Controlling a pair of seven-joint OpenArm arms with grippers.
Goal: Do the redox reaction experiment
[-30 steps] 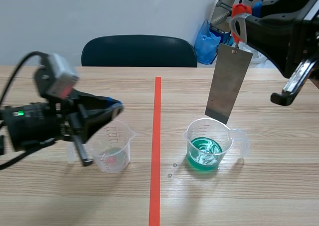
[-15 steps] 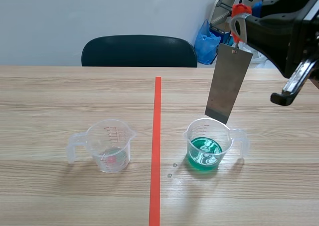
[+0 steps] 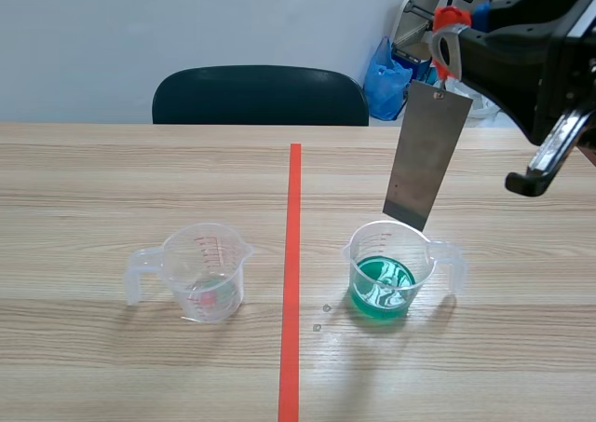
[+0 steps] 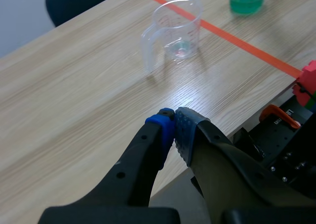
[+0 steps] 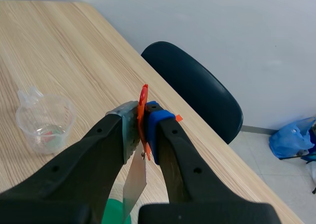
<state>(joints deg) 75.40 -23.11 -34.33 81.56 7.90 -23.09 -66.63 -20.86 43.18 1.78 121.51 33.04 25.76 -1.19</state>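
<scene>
Your right pincer (image 5: pixel 140 116) is clamped on an orange clip (image 5: pixel 143 98). A flat grey metal plate (image 3: pixel 426 156) hangs from that clip, tilted a little, with its lower edge just over the far rim of the beaker of green liquid (image 3: pixel 389 265). That beaker stands on the bench (image 3: pixel 112 170) just right of the orange-red tape line (image 3: pixel 293 254), handle pointing right. As far as you can judge from the scene view, the plate is above the liquid and not yet wetted. The step in hand therefore looks like dipping the metal into the solution. The next move calls for a straight, slow descent, with the plate brought a touch nearer you so it clears the rim and enters the middle of the beaker. The light beaker could tip or slide if the plate's corner catches its lip. Your left pincer (image 4: pixel 174 130) is closed on nothing, pads meeting, held well above the near left edge of the bench and well apart from the clear beaker (image 3: pixel 207 271). That beaker sits left of the tape line and looks nearly empty. Beyond the far edge of the bench stands a dark chair (image 3: pixel 261 94).
</scene>
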